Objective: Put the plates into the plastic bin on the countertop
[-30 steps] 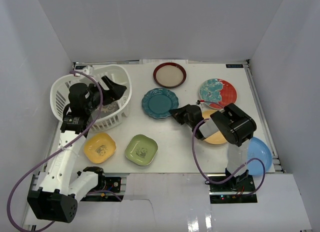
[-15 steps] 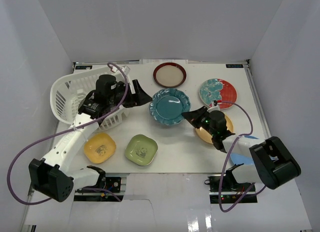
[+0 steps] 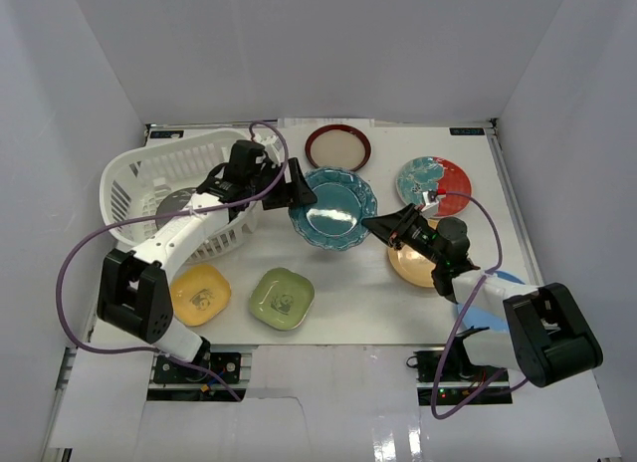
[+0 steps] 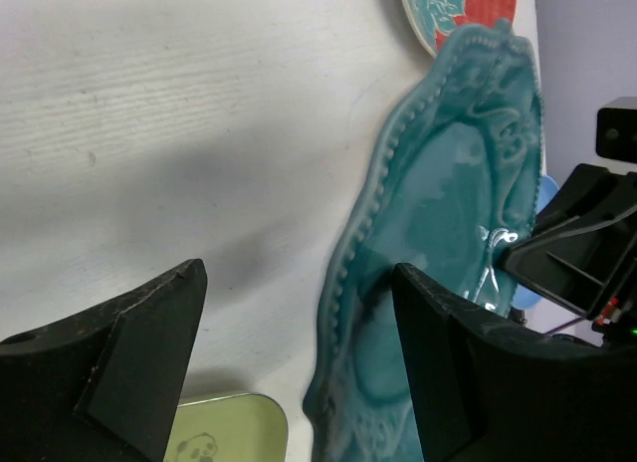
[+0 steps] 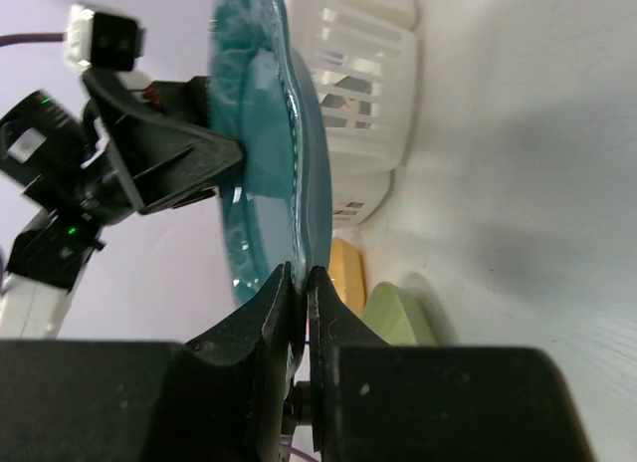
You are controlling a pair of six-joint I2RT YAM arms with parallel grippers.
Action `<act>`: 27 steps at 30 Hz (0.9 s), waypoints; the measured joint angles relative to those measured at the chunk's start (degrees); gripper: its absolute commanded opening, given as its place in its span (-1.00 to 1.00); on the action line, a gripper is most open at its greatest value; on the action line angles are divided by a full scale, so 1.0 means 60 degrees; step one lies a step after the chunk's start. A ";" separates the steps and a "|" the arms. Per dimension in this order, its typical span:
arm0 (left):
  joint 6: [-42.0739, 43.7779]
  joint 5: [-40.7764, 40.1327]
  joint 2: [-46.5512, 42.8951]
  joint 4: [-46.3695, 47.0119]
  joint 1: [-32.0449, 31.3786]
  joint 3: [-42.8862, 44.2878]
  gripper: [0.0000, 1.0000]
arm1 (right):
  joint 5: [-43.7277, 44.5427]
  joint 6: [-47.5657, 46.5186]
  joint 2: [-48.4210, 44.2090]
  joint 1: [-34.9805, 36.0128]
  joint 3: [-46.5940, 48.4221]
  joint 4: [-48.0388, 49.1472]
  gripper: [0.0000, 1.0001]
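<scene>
My right gripper (image 3: 371, 226) is shut on the right rim of the scalloped teal plate (image 3: 333, 208) and holds it tilted above the countertop (image 3: 378, 303); the right wrist view shows the pinch (image 5: 299, 273) on the rim (image 5: 264, 133). My left gripper (image 3: 300, 194) is open at the plate's left edge. In the left wrist view (image 4: 299, 273) the rim (image 4: 438, 233) stands between the spread fingers, untouched on the left side. The white plastic bin (image 3: 139, 178) stands at the left with a grey patterned plate (image 3: 179, 205) inside.
On the countertop lie a red-rimmed cream plate (image 3: 338, 146), a teal-and-red plate (image 3: 434, 185), an orange-yellow plate (image 3: 418, 265) under the right arm, a light blue plate (image 3: 503, 286), a yellow plate (image 3: 199, 293) and a green plate (image 3: 282, 298). White walls enclose three sides.
The right gripper has taken the teal plate by its rim and lifted it, tilted. The left arm has swung out of the bin to the plate's left edge.
</scene>
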 measured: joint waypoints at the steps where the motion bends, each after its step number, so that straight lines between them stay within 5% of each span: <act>1: -0.0022 -0.0007 0.0109 0.0007 0.0000 0.0000 0.60 | -0.0146 0.0069 0.0000 -0.0007 -0.0011 0.0178 -0.85; 4: -0.0004 0.0004 0.0149 0.0102 -0.0007 0.0000 0.28 | -0.0361 0.0193 0.0011 -0.0087 -0.0066 0.0346 -0.85; 6: -0.0022 0.0157 0.0142 0.0317 -0.0058 0.0000 -0.27 | -0.0470 0.0270 0.0018 -0.0124 -0.0109 0.0379 -0.84; 10: -0.0401 0.0743 0.0044 0.0809 -0.0069 0.0007 -1.00 | -0.0532 0.0506 0.0168 -0.0248 -0.0255 0.0379 -0.74; 19: -0.0616 0.0488 -0.0186 0.0616 -0.0044 0.0007 -1.00 | -0.0973 0.0601 -0.0208 -0.0295 -0.0291 0.0962 0.76; 22: -0.0776 0.0433 -0.0368 0.0404 0.0168 0.0007 -1.00 | -0.1096 0.0178 -0.0838 -0.0248 -0.0280 0.0608 0.99; 27: -0.0969 -0.0084 -0.1253 -0.0102 0.2029 0.0047 -1.00 | -0.1293 -0.0816 -0.2000 -0.0248 -0.0164 -0.0321 0.88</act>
